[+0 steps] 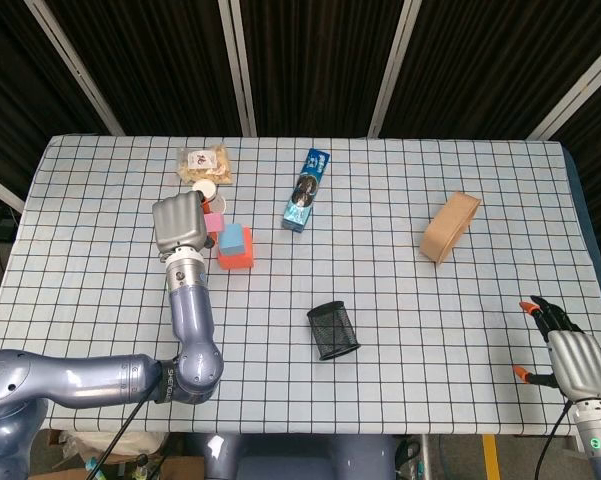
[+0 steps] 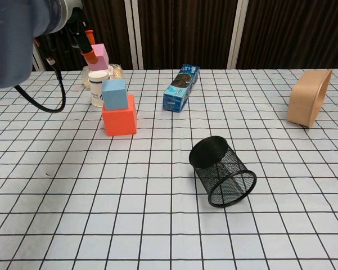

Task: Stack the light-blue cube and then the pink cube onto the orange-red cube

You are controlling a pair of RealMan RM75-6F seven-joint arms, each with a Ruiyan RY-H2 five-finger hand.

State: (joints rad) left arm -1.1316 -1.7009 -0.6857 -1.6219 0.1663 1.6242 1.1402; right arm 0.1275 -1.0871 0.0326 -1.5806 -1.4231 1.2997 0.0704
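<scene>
Left hand (image 1: 183, 226) grips pink cube (image 2: 99, 57) in air, left of stack. Blue cube (image 2: 115, 94) sits on red cube (image 2: 120, 118). Right hand (image 1: 570, 356) empty, fingers spread, at table's right edge.

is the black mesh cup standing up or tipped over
Tipped over. In the chest view the black mesh cup lies on its side on the table, with its open mouth facing down and right.
</scene>
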